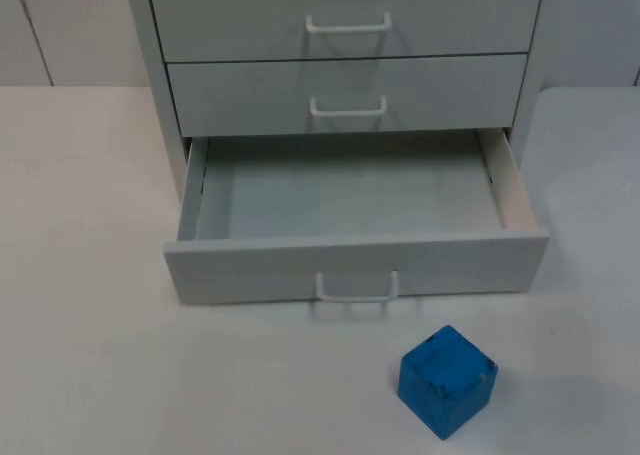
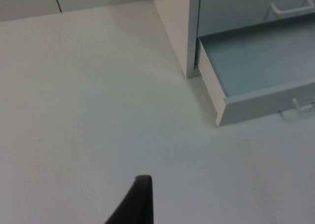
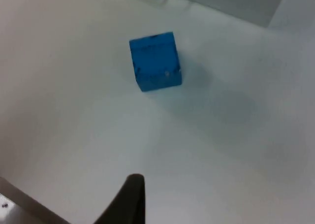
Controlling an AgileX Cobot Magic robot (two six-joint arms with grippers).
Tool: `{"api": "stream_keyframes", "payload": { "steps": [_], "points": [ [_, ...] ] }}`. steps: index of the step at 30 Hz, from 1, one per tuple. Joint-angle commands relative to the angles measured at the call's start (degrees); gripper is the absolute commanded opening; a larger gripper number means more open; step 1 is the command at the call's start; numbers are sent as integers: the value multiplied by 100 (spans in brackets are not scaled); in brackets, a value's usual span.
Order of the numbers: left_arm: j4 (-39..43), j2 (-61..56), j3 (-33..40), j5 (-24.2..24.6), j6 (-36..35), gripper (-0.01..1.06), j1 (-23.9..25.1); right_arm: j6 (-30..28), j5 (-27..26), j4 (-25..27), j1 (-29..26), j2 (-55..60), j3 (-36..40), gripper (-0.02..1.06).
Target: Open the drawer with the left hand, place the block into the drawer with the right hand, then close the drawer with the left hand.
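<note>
The bottom drawer of the grey cabinet is pulled out, and nothing lies on its floor. Its white handle faces the table's front. A blue block with dark scuffs rests on the white table, in front of the drawer's right half and clear of it. My left gripper hovers over bare table to the left of the cabinet, well away from the drawer. My right gripper hangs above the table some way from the block, touching nothing.
Two upper drawers of the cabinet are shut, each with a white handle. The grey partition wall stands behind. The table's edge runs close by the right gripper. Bare table lies left of and in front of the cabinet.
</note>
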Motion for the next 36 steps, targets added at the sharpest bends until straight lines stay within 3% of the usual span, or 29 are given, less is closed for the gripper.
{"api": "stream_keyframes", "payload": {
  "steps": [1,3,7,8,14,17,27,36],
  "points": [
    [-45,-18,16,14,24,105,-29,420,2,-323,313,379,-23,99],
    [-45,-18,16,14,24,105,-29,613,-64,-523,480,633,-23,99],
    [-46,-18,16,38,24,105,-29,1750,-860,-1365,932,2102,-95,99],
    [-46,-18,16,38,24,105,-29,1750,-860,-1365,932,2102,-95,99],
    [-18,-18,16,52,24,105,-29,1984,-2186,-2050,910,3809,-592,99],
    [3,-18,16,52,24,105,-29,1984,-2297,-2198,830,4253,-827,99],
    [37,-18,16,98,24,105,-29,1642,-2923,-1969,56,5072,-1241,98],
    [37,-18,16,98,24,105,-29,1516,-3326,-1954,51,5439,-1241,94]
  ]
}}
